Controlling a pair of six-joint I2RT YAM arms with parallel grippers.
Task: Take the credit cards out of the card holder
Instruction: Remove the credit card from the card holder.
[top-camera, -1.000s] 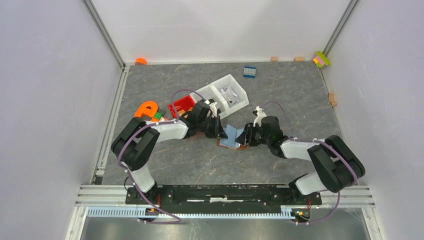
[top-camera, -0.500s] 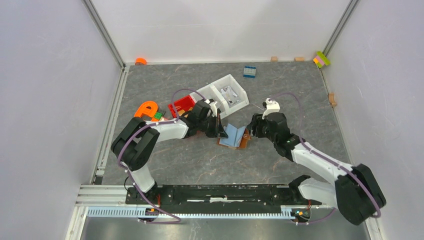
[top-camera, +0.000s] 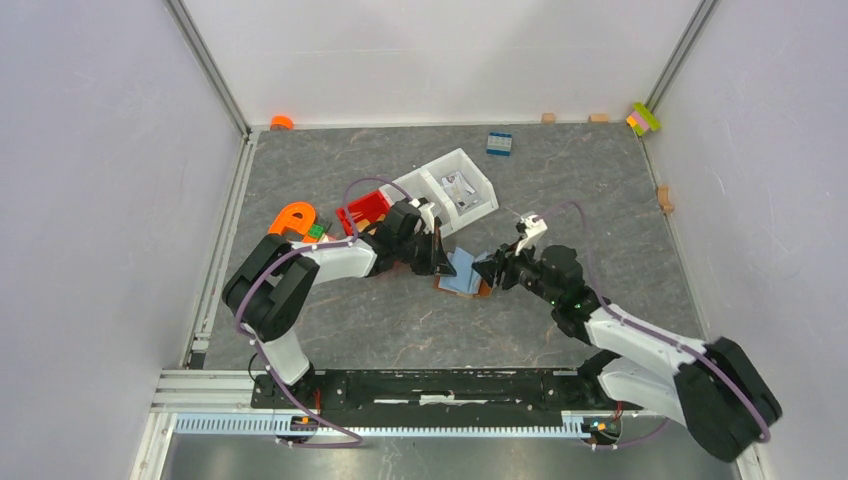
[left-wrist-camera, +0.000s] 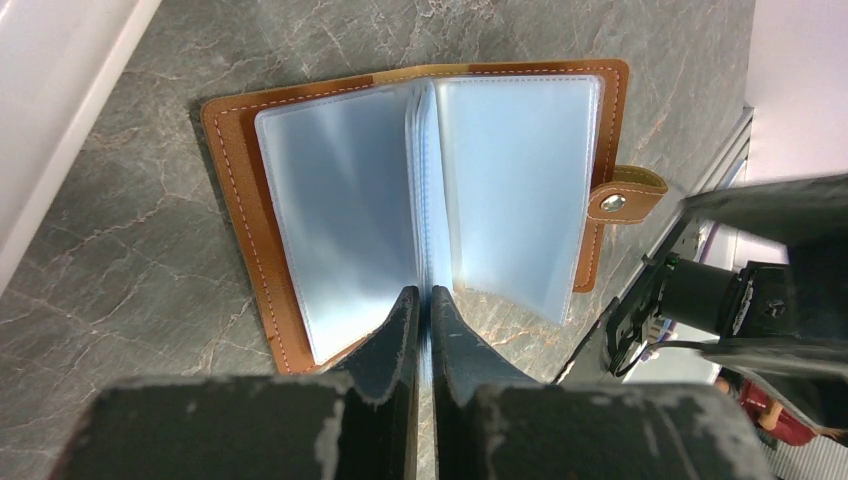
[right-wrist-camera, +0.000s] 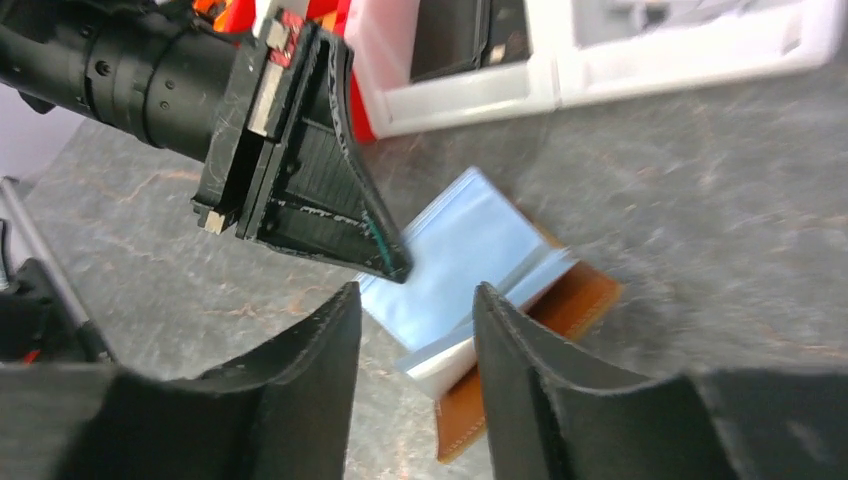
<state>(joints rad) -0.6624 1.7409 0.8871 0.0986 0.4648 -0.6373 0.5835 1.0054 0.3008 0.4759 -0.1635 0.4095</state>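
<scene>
The card holder (top-camera: 466, 274) lies open on the table, brown cover (left-wrist-camera: 235, 180) down, strap tab (left-wrist-camera: 627, 196) to one side. Its pale blue plastic sleeves (left-wrist-camera: 340, 220) fan upward. My left gripper (left-wrist-camera: 424, 292) is shut on the edge of one upright sleeve at the spine; from above it (top-camera: 443, 262) sits at the holder's left edge. My right gripper (right-wrist-camera: 417, 292) is open just off the holder's (right-wrist-camera: 578, 300) right side, with the sleeves' edge ahead of its gap and nothing between its fingers. The credit cards are hidden; I can tell none apart from the sleeves.
A white divided bin (top-camera: 450, 185) and a red bin (top-camera: 362, 210) stand right behind the left gripper. An orange piece (top-camera: 292, 215) lies left of them. A blue brick (top-camera: 499, 142) and small blocks (top-camera: 644, 118) sit by the back wall.
My right gripper opened, drew back from the holder to the right, then came in again at its right edge. The left jaws closed fully on the sleeve.
</scene>
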